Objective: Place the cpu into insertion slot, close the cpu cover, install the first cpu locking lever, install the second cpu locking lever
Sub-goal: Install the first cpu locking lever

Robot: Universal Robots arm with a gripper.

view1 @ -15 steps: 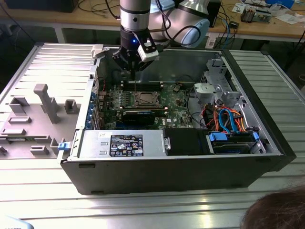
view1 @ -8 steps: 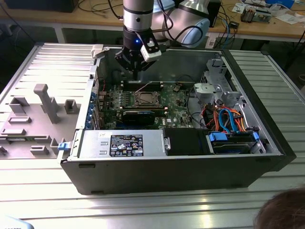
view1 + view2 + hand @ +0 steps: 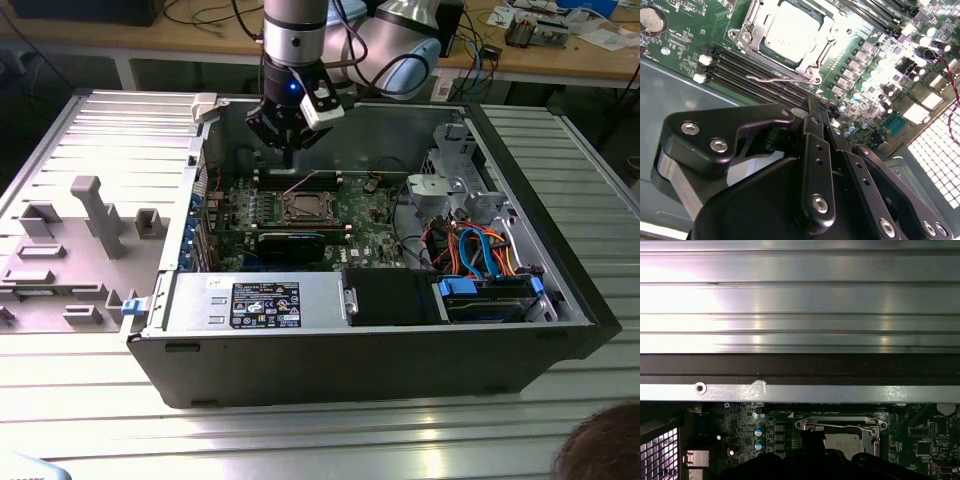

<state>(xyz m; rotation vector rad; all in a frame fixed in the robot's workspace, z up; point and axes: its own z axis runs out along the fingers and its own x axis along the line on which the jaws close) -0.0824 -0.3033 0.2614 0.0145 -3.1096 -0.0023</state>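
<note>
Above the open computer case (image 3: 560,300), the gripper (image 3: 821,111) hung with its fingers closed on nothing. Just beyond them, the cpu (image 3: 790,31) sat in its socket under the closed cpu cover (image 3: 812,55), on the green motherboard (image 3: 685,45).

You are looking at an open computer case (image 3: 560,330) lying on a ribbed metal table (image 3: 300,440), grey plastic fixtures (image 3: 90,215) sitting beside it.
</note>
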